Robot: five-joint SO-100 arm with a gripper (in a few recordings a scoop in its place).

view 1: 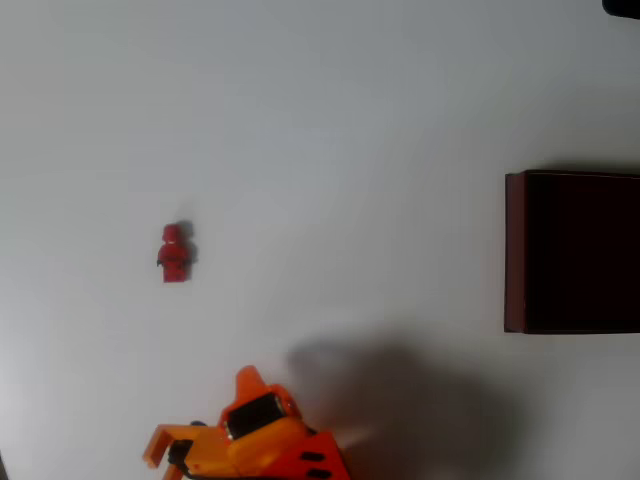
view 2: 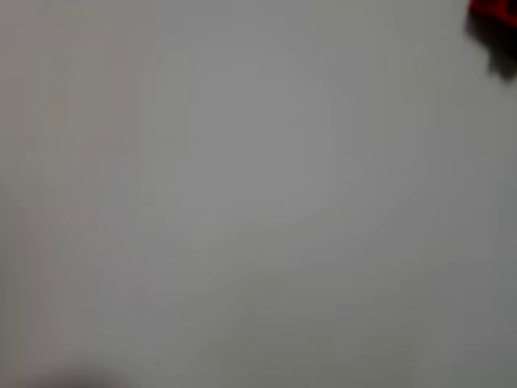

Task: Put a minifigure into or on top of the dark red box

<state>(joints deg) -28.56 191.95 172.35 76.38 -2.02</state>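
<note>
Look at the overhead view and you see the minifigure on the white table, over on the left side. It is tiny and red all over, with a round head at the top, a blocky body, and small dark hands at its sides. It lies flat with nothing touching it, and a small shadow sits just to its right.

The dark red box is far off on the right edge of that view. You can see its thin maroon wall and its very dark inside. It is many times bigger than the figure, and part of it is cut off by the picture's edge.

Your orange gripper is at the bottom of the overhead view, below the figure and apart from it. Its two fingers are spread apart and hold nothing.

In the wrist view all is blurry. A bit of the red figure shows in the top right corner.
</note>
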